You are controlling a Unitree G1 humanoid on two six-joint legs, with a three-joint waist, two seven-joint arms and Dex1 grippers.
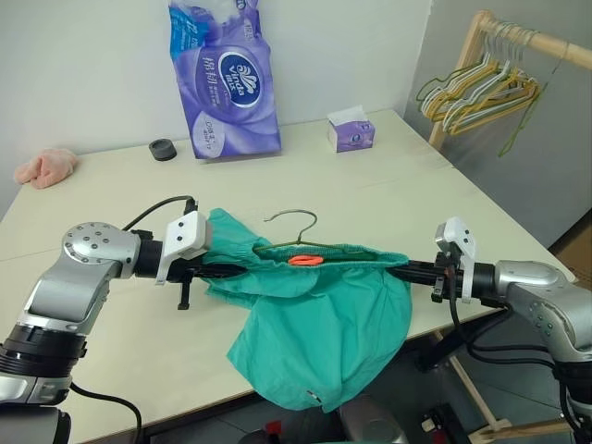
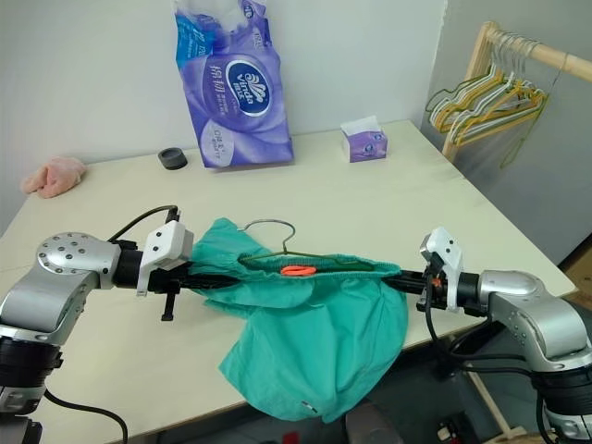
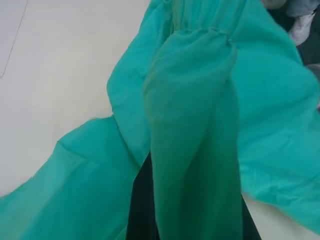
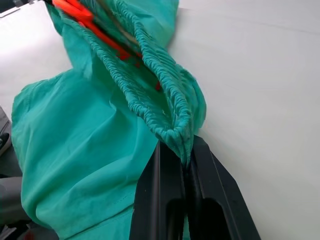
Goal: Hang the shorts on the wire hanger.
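The teal-green shorts (image 1: pixel 324 324) are stretched by their gathered waistband between my two grippers, above the table's front edge, with the legs drooping past it. My left gripper (image 1: pixel 220 270) is shut on the waistband's left end, the fabric draped over its fingers (image 3: pixel 140 210). At the other end my right gripper (image 4: pixel 186 161) is shut on the elastic. The wire hanger (image 1: pixel 294 220) sits inside the waistband; its hook sticks up behind it and its lower part is hidden by cloth. The orange drawstring tie (image 1: pixel 305 260) shows at mid-waistband.
On the cream table (image 1: pixel 388 185) stand a purple tissue pack (image 1: pixel 227 79), a small tissue box (image 1: pixel 351 131), a black round object (image 1: pixel 163 149) and a pink cloth lump (image 1: pixel 46 167). A wooden rack (image 1: pixel 481 37) with yellow and pale-green hangers is at the far right.
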